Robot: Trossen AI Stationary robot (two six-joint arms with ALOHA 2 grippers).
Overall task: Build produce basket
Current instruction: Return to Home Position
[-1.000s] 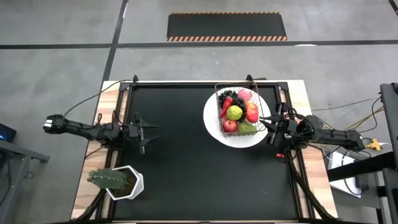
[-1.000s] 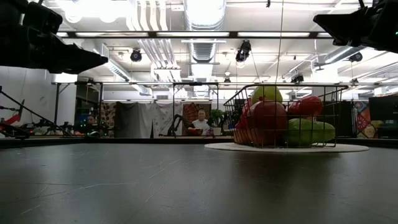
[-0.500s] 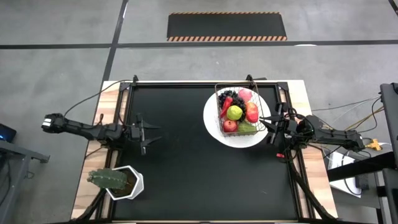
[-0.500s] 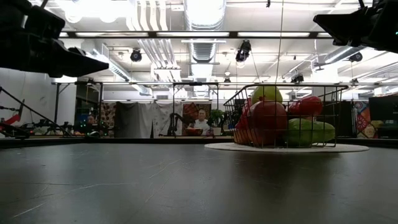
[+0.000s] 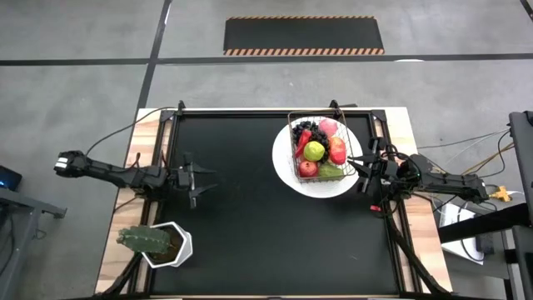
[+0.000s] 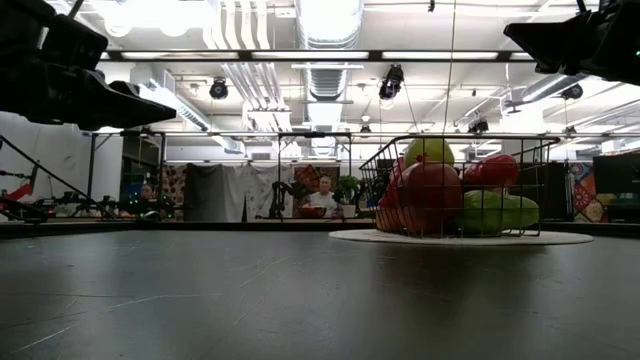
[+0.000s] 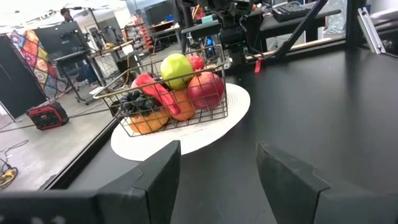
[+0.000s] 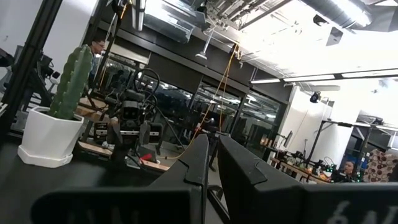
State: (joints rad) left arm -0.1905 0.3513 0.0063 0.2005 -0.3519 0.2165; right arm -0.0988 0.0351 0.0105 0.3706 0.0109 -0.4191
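The wire basket [image 5: 318, 150] stands on a round white plate [image 5: 287, 171] at the table's far right, filled with produce: a green apple [image 5: 314, 151], red apples, a pink peach, dark grapes, a red pepper. In the left wrist view the basket [image 7: 168, 99] shows ahead of the fingers. My left gripper [image 5: 198, 177] hangs open at the table's left side, clear of everything. My right gripper [image 5: 362, 171] is shut, beside the plate's right edge, holding nothing.
A green cactus-like plant in a white pot [image 5: 158, 243] stands at the near left corner. The black tabletop between the arms is bare. People show in the room beyond the far edge [image 6: 322, 196].
In the low view my left arm has tipped slightly, its dark end riding a little lower than a second ago. The basket, plate and right arm have kept still.
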